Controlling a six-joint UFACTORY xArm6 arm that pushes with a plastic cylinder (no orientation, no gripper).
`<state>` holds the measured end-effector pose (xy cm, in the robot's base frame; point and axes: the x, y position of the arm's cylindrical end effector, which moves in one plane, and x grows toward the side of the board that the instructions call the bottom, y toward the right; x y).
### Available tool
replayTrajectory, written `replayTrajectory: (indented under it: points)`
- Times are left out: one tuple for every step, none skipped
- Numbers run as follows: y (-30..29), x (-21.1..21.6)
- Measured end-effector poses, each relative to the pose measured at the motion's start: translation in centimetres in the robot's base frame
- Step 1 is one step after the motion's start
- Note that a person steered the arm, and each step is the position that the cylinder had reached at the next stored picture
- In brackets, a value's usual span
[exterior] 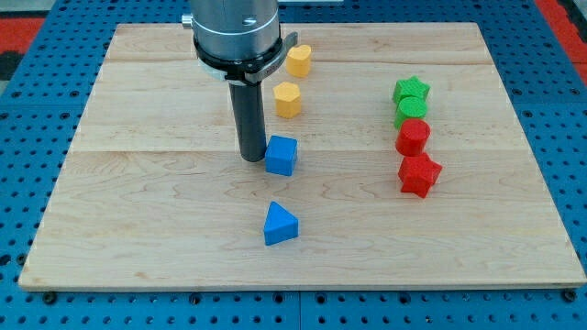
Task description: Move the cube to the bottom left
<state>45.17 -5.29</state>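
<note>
A blue cube [282, 155] sits near the middle of the wooden board [138, 202]. My tip [251, 159] rests on the board just to the view's left of the cube, touching or nearly touching its left face. The dark rod rises from there to the arm's grey body at the view's top.
A blue triangular block [280, 224] lies below the cube. Two yellow blocks [288, 99] [298, 60] stand above it. At the view's right, two green blocks [412, 91] [409, 111] and two red blocks [413, 137] [419, 174] form a column.
</note>
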Motion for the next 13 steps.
replayTrajectory:
  points:
    - [0.0,0.0]
    - [-0.5,-0.4]
    - [-0.5,0.0]
    - [-1.8,-0.4]
    - [-2.1,3.6]
    - [2.8,6.5]
    - [7.5,4.0]
    - [3.6,0.5]
    - [-1.8,-3.0]
    - [-1.5,-3.6]
    - [-1.5,-3.0]
    - [-1.5,-1.7]
    - [-1.5,-1.8]
